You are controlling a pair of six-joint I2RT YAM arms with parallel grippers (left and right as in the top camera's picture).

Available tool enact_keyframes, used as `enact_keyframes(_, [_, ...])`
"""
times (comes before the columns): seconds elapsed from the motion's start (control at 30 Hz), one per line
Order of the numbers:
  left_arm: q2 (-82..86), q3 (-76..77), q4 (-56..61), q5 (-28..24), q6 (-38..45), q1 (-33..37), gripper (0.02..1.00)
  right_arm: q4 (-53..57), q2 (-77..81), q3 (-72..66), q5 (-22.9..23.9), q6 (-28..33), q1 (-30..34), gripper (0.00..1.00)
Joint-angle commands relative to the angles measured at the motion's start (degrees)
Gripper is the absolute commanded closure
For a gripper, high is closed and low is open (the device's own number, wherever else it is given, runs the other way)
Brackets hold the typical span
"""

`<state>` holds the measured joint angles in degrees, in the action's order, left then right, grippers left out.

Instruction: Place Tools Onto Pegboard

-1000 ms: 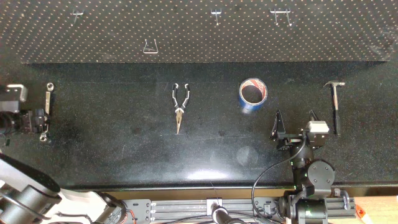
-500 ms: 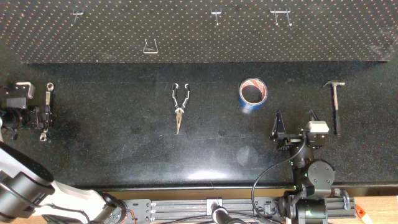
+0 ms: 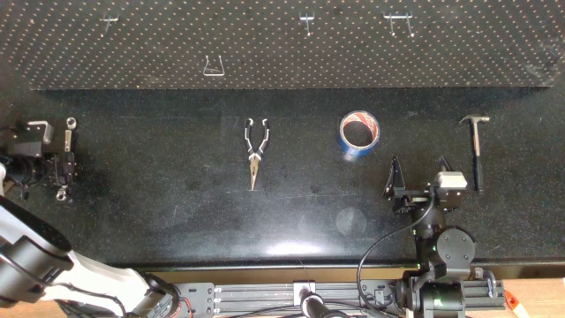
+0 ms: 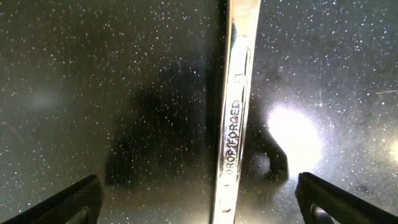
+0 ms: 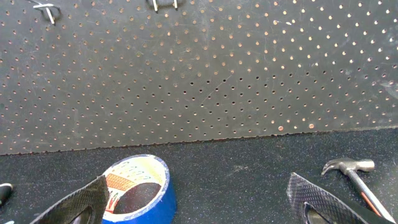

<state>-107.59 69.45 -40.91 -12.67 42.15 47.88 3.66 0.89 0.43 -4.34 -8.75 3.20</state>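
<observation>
The wrench (image 4: 233, 124) lies flat on the table (image 3: 177, 203) at the left edge, its length running near to far. It is well apart from the pliers (image 3: 256, 155), tape (image 3: 359, 132) and hammer (image 3: 477, 155) further right. The left gripper (image 4: 199, 205) is positioned directly over the shank with the jaws spread wide, one finger to each side and neither touching. The right gripper (image 3: 417, 172) is placed close to its base, jaws likewise wide and empty, nearer than the tape and hammer. The wrench is judged to be rigid polished steel: fairly heavy for its bulk, not fragile, slippery on its faces. Hold should be taken across the narrow edges of the shank near mid-length, so that balance is kept and an end is left free for a hook (image 3: 213, 67) on the pegboard (image 3: 353, 53). Because the wrench lies low on the table, a firm closure is advised.
</observation>
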Motion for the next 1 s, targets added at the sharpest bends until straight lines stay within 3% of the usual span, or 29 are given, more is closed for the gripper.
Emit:
enact_keyframes(0.03, [-0.92,-0.15,0.92,2.38,-0.33,-2.27,0.023,0.33,-0.26,-0.20,0.50,-0.63,-0.39,0.069])
enact_keyframes(0.33, [-1.57,-0.15,0.94,3.21,-0.37,-3.28,0.027,0.33,-0.26,-0.20,0.50,-0.63,-0.39,0.066])
enact_keyframes(0.43, [-1.57,-0.15,0.94,3.19,-0.37,-3.28,0.198,0.33,-0.26,-0.20,0.50,-0.63,-0.39,0.069])
enact_keyframes(0.67, [-1.57,-0.15,0.92,3.02,-0.39,-3.28,0.421,0.33,-0.26,-0.20,0.52,-0.63,-0.39,0.066])
enact_keyframes(0.9, [-1.57,-0.15,1.14,2.99,-2.12,-3.28,0.735,0.33,-0.26,-0.20,0.52,-0.63,-0.39,0.069])
enact_keyframes(1.0, [-1.57,-0.15,1.36,2.54,-3.23,-3.28,0.746,0.33,-0.26,-0.20,0.50,-0.63,-0.39,0.069])
